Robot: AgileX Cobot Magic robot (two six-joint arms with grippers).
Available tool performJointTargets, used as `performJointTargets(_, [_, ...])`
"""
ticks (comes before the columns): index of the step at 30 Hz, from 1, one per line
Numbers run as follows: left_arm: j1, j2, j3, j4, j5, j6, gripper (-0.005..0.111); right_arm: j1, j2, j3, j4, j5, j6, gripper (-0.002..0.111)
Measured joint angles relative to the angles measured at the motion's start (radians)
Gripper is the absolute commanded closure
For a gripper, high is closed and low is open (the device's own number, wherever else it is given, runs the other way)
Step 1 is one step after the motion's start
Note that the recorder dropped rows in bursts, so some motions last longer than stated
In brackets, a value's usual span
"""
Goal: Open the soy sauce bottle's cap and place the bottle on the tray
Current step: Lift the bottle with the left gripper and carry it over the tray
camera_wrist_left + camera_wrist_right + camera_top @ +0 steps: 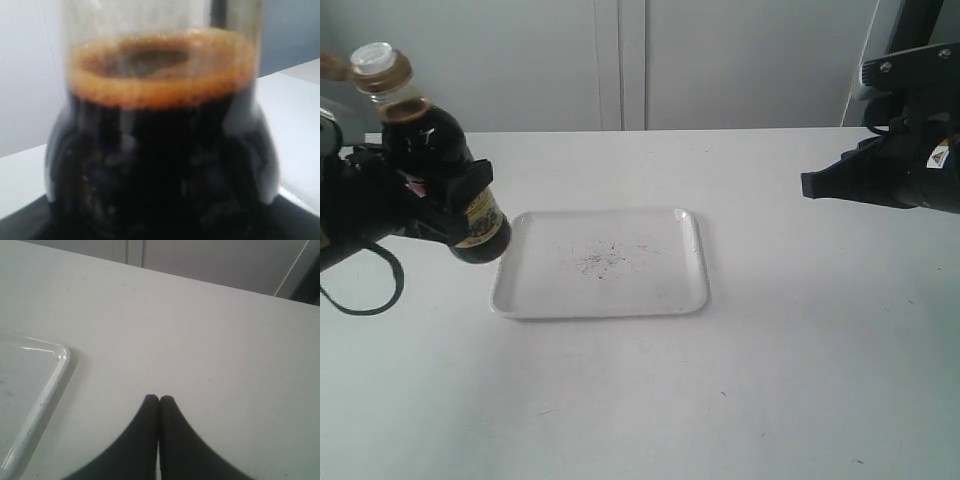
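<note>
**Your left claw (448, 205) is holding the soy sauce bottle (430, 135) up beside the tray (660, 285). Your right claw (810, 186) is hanging empty.**

The exterior view is giving you the whole grip. The left jaws are standing fairly wide, clamping the bottle's labelled belly. The bottle is tilting, with its base near the tray's left edge but not on it. The cap (380, 68) seems to be hanging open to one side. The left wrist view is showing you only the blurred bottle (160, 150), with dark liquid and a foamy ring, and the dark jaw tips in the bottom corners. The right wrist view is adding what the exterior hides. The right claw (159, 401) is pressing its jaws together on nothing above the table (210, 330), near a corner of the tray (41, 402).
</note>
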Motion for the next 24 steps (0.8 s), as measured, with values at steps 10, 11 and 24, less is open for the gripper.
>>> performJointTargets(10, [-0.132, 0.131, -0.167, -0.035, 0.115, 0.017, 0.107, 0.000, 0.000, 0.000, -0.002, 0.000, 0.000, 0.108])
performJointTargets(11, [-0.143, 0.144, -0.182, -0.036, 0.121, 0.017, 0.107, 0.000, 0.000, 0.000, -0.002, 0.000, 0.000, 0.108])
performJointTargets(24, [-0.245, 0.299, -0.375, -0.056, 0.199, 0.021, 0.107, 0.000, 0.000, 0.000, -0.002, -0.002, 0.000, 0.108])
